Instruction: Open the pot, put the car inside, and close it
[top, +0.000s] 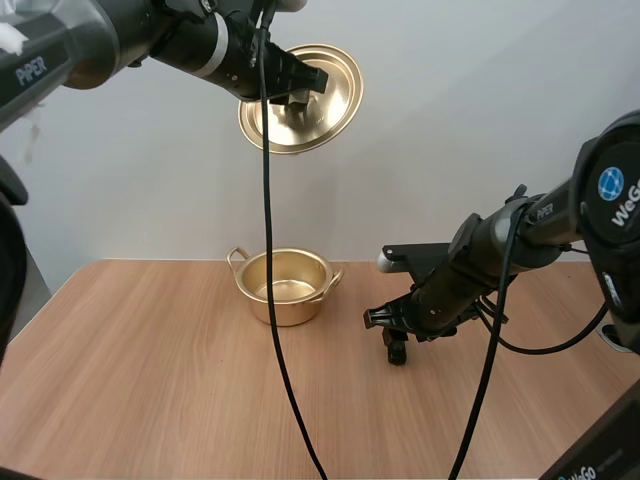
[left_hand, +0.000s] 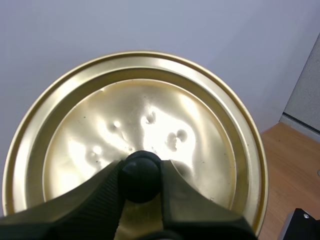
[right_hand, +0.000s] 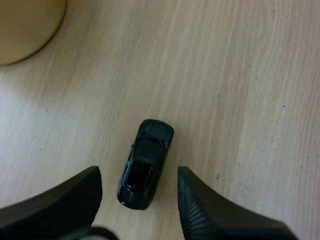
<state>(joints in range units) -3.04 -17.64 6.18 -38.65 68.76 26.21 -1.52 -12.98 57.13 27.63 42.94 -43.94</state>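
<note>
Wood table (right_hand: 250, 75), car (right_hand: 146, 162) between parted right tool (right_hand: 139, 174)

The dark grey, rounded left arm (top: 70, 55) is lettered "PiPER" in white and ringed by a pale band near its wrist. The black, jointed right arm (top: 540, 215) is marked with a round blue-and-white emblem and white "WeGo" lettering on its large joint. Black, wedge-shaped fingers (right_hand: 210, 210) with ribbed inner faces are fitted to both.

Even light, glare on lid (left_hand: 150, 125)
</note>
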